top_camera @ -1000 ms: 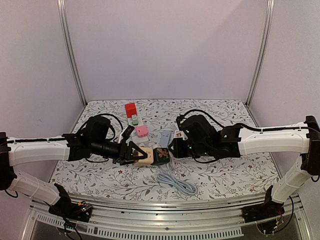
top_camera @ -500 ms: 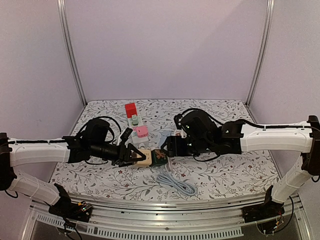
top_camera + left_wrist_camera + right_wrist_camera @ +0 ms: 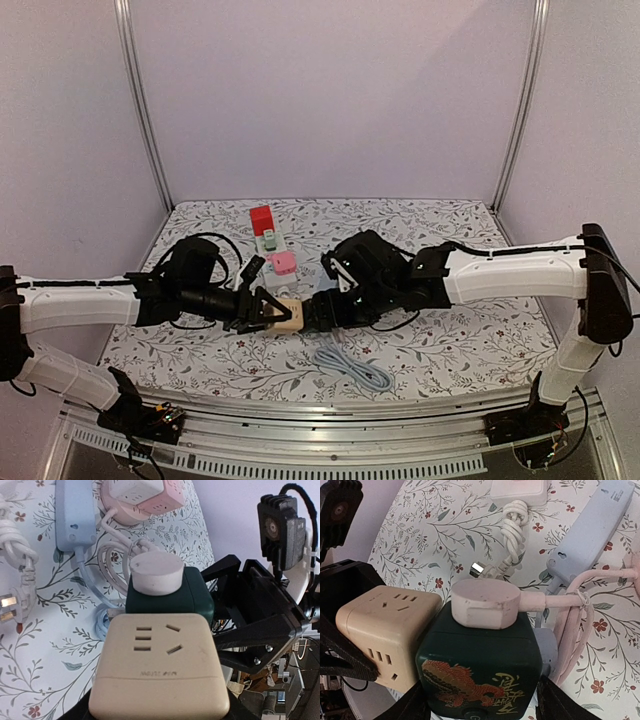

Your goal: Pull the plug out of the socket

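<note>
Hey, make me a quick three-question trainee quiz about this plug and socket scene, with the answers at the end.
1. What does the left gripper hold? A) beige cube B) blue power strip C) red block
2. True or false: the round plug sits in the beige cube.
3. Fill in: the right gripper has its fingers either side of the ___ cube.

Key: 1 A. 2 False, it sits in the green cube. 3 green.
</note>
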Controlling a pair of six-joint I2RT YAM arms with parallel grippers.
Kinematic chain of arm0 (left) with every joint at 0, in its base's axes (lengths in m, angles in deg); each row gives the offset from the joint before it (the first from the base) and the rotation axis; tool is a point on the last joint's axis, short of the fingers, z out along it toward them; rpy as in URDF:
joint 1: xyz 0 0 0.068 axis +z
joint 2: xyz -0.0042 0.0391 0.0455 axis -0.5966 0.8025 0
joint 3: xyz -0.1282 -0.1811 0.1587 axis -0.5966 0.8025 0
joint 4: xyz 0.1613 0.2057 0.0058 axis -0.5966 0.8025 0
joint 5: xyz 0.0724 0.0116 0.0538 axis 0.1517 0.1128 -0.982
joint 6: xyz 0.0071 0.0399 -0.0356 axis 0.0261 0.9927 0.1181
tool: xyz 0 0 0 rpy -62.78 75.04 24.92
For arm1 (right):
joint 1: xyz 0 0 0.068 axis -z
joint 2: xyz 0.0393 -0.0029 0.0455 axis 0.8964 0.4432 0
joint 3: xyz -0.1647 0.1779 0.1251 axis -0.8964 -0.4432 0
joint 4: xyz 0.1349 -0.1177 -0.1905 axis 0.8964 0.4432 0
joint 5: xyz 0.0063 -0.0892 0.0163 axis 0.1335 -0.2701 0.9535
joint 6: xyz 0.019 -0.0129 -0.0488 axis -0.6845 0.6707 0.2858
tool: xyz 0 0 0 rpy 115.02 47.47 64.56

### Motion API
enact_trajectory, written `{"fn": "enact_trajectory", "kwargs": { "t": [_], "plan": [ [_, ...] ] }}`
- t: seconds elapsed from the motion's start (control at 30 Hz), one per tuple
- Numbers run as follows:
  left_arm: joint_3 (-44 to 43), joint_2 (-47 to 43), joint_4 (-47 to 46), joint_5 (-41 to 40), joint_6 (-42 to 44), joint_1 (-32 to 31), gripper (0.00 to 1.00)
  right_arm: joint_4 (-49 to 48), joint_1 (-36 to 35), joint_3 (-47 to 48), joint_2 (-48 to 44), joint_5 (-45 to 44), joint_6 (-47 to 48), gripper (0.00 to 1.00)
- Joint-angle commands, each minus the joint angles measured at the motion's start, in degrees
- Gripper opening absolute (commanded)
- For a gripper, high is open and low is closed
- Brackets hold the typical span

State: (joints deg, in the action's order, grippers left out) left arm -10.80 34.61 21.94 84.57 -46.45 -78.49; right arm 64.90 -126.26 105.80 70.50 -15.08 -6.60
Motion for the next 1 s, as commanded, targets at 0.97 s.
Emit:
{"fn": "enact_trajectory", "kwargs": {
  "t": [0.97],
  "plan": [
    [-2.5,-3.4,-5.4,0.4,-1.3,2.0,0.04,4.1,-2.7,4.1,3.9,-13.7,11.9,0.31]
  ]
}}
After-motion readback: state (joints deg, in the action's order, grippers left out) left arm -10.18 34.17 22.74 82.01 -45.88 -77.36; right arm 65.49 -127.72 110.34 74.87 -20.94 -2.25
